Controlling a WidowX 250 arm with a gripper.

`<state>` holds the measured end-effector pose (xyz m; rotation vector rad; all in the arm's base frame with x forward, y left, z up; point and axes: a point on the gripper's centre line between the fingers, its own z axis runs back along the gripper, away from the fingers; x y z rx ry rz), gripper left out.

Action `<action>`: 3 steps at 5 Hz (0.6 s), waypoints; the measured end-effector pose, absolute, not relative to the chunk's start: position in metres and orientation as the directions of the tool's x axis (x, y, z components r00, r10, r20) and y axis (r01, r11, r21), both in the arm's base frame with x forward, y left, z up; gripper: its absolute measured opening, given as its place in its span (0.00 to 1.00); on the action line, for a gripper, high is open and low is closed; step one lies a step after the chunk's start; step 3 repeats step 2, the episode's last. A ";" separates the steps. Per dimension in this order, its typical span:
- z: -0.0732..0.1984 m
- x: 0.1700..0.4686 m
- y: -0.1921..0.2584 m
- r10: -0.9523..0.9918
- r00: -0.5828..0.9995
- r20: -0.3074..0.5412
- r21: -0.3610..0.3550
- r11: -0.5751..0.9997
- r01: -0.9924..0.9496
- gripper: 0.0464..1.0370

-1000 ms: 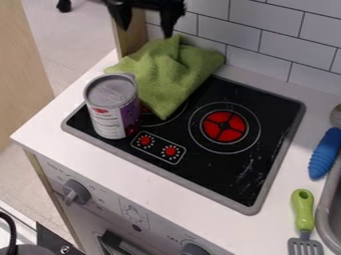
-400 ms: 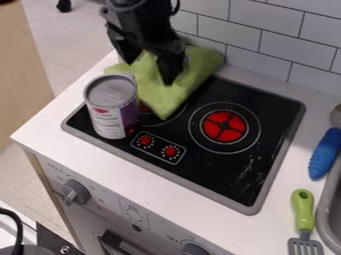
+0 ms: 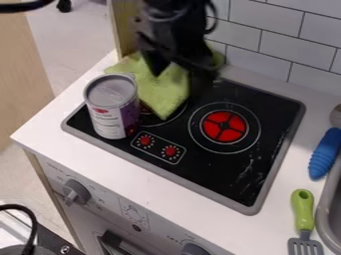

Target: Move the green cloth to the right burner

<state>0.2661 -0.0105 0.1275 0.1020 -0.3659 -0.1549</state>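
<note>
Suspending the black gripper (image 3: 178, 82) from the top edge, above and partly in front of the green cloth (image 3: 164, 94); to be read as released, with fingers spread apart and closed on nothing. Hidden in part by the gripper, whether touching the cloth or not: cannot tell. Lying bunched at the far left corner of the cooktop (image 3: 230, 172), in the case of the cloth, with its near corner over part of the left burner (image 3: 152, 118) and well apart from the right burner (image 3: 224, 126). Note the upright can (image 3: 112, 107) on the left side of the cooktop, in front of the cloth. Note also the control panel (image 3: 158, 147) with two red dials, nearer than both burners. To the right on the white counter (image 3: 120, 157), see the blue handle (image 3: 325, 153), the spatula (image 3: 302, 211) with a green grip, and beside it the sink (image 3: 324, 214).
</note>
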 end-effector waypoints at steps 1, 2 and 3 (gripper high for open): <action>0.126 0.281 -0.032 -0.111 0.939 0.326 0.106 0.991 0.080 0.96; 0.118 0.292 -0.062 -0.086 0.952 0.295 0.110 0.992 0.056 0.96; 0.118 0.292 -0.062 -0.086 0.952 0.295 0.110 0.992 0.056 0.96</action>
